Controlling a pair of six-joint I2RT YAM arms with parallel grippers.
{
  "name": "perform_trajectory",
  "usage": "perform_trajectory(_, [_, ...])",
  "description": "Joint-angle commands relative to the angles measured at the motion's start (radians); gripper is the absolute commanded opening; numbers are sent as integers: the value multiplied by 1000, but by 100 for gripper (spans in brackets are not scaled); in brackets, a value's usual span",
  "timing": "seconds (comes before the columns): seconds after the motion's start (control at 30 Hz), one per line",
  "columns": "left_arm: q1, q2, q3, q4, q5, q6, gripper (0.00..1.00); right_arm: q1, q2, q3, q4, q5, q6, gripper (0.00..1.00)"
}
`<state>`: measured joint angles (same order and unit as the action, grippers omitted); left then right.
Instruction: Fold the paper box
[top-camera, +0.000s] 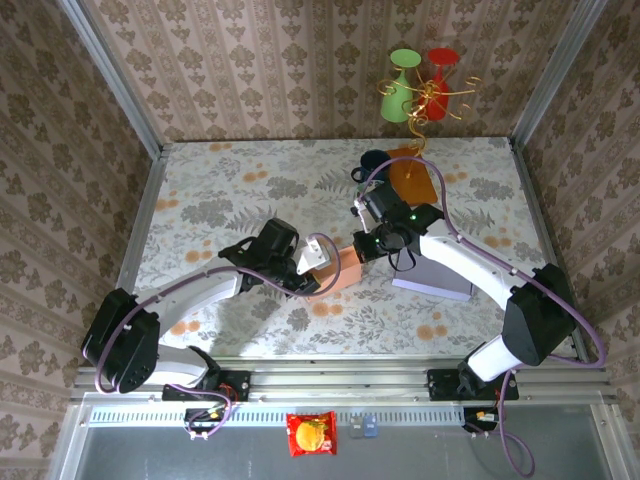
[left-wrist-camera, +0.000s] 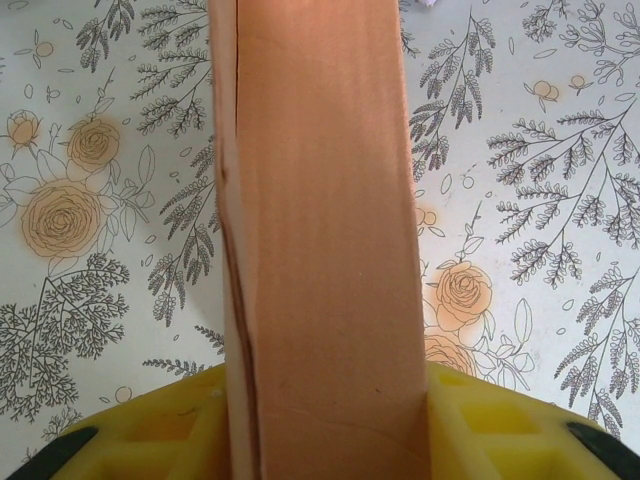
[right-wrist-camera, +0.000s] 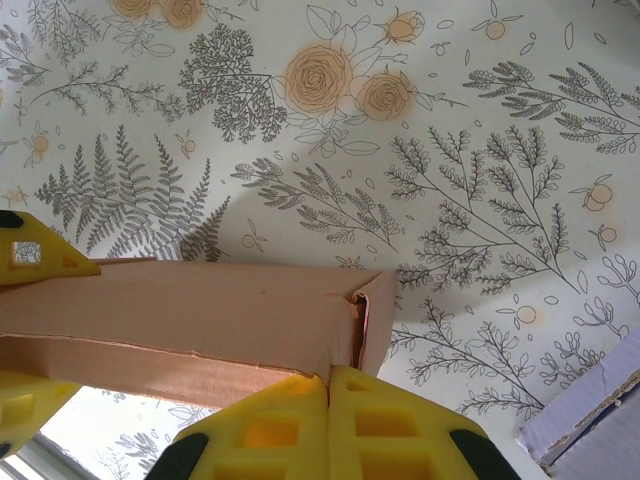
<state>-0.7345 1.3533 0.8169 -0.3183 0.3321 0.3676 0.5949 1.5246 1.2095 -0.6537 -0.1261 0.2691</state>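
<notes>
The paper box (top-camera: 338, 272) is a salmon-orange cardboard carton held above the flowered table between both arms. My left gripper (top-camera: 314, 262) grips it from the left. In the left wrist view the box (left-wrist-camera: 320, 230) runs as a tall strip up the middle, and my left gripper (left-wrist-camera: 325, 425) is shut on it, a yellow finger (left-wrist-camera: 500, 430) pressed to each side. My right gripper (top-camera: 366, 246) meets the box from the right. In the right wrist view my right gripper (right-wrist-camera: 328, 395) is shut, pinching a thin wall at the box's (right-wrist-camera: 200, 310) folded corner.
A flat lavender board (top-camera: 437, 272) lies just right of the box, its corner (right-wrist-camera: 590, 425) in the right wrist view. An orange sheet (top-camera: 415, 176) and a dark object (top-camera: 374, 160) lie farther back. A gold stand with green and red cups (top-camera: 420, 85) is at the rear wall.
</notes>
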Motion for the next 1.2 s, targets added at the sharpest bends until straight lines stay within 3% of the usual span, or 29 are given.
perform_trajectory(0.0, [3,7,25,-14,-32,0,39,12,-28,-46,-5,32,-15,0])
perform_trajectory(0.27, [7,8,18,7,-33,-34,41,60,-83,-156,146,91,-10,0])
perform_trajectory(0.6, [13,-105,-58,100,-102,-195,64,93,-113,-193,190,205,80,0])
perform_trajectory(0.7, [12,-157,-93,131,-135,-249,66,105,-112,-187,189,230,101,0])
perform_trajectory(0.93, [17,-264,-112,114,-231,-354,63,130,-94,-166,184,256,134,0])
perform_trajectory(1.17, [38,-398,-83,-74,-278,-563,45,138,-83,-143,164,264,154,0])
